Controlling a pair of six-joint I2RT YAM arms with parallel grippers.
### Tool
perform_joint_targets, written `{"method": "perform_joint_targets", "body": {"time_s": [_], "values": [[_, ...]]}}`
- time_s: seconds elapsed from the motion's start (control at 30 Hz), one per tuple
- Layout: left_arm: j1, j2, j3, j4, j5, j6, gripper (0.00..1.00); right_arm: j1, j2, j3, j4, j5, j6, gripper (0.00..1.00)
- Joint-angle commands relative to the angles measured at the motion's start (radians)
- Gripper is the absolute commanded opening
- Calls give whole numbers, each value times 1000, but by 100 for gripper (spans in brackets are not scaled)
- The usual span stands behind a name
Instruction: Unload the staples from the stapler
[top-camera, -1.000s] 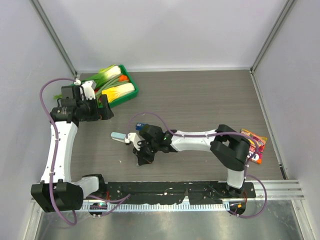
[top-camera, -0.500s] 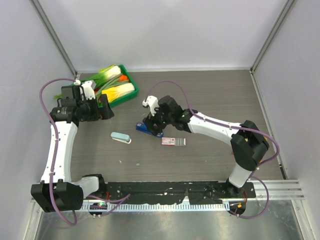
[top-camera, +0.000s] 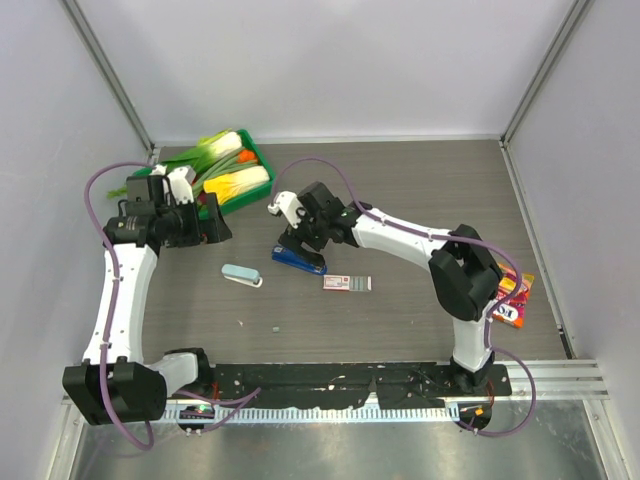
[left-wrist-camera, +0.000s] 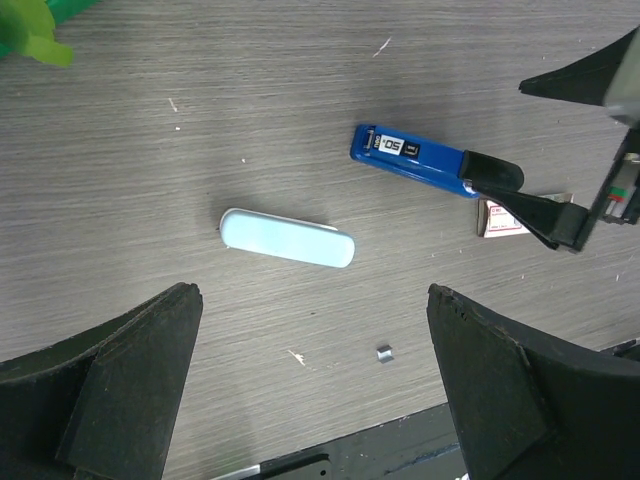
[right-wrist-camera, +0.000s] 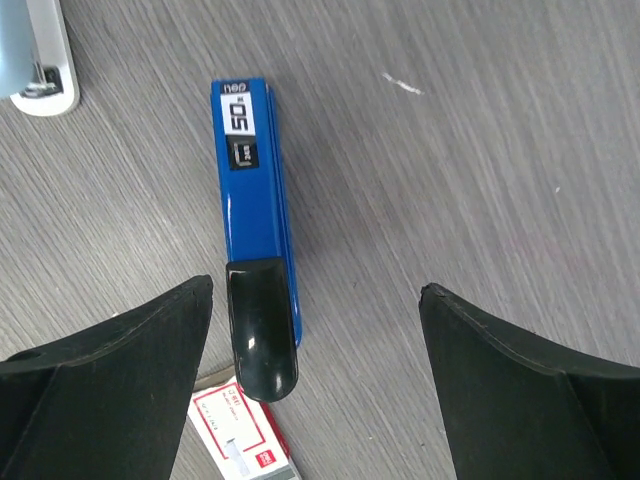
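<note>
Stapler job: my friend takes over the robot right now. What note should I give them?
Left claw: open, holding nothing, above the small pale blue and white oblong stapler, which lies flat, closed, untouched.
Right claw: open, empty, over a dark blue bar-shaped stapler with a black end, beside a flat red-and-white box.
Done: a small strip of staples is out, lying on the table.
To do: nothing more visible.
</note>
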Motion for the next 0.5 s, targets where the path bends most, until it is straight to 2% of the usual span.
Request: {"method": "perform_joint_targets", "body": {"time_s": [0.0, 0.27, 0.4, 0.47], "values": [[4, -32, 5, 23, 29, 11, 100, 7, 32, 63, -85, -11, -53, 89], [3, -46, 8, 18, 35, 22, 100, 44, 85, 69, -93, 25, -77, 89], [3, -50, 10, 9, 34, 23, 100, 44, 112, 91, -93, 35, -79, 81], [3, -53, 17, 3, 32, 25, 100, 44, 129, 100, -91, 38, -77, 71]]}}
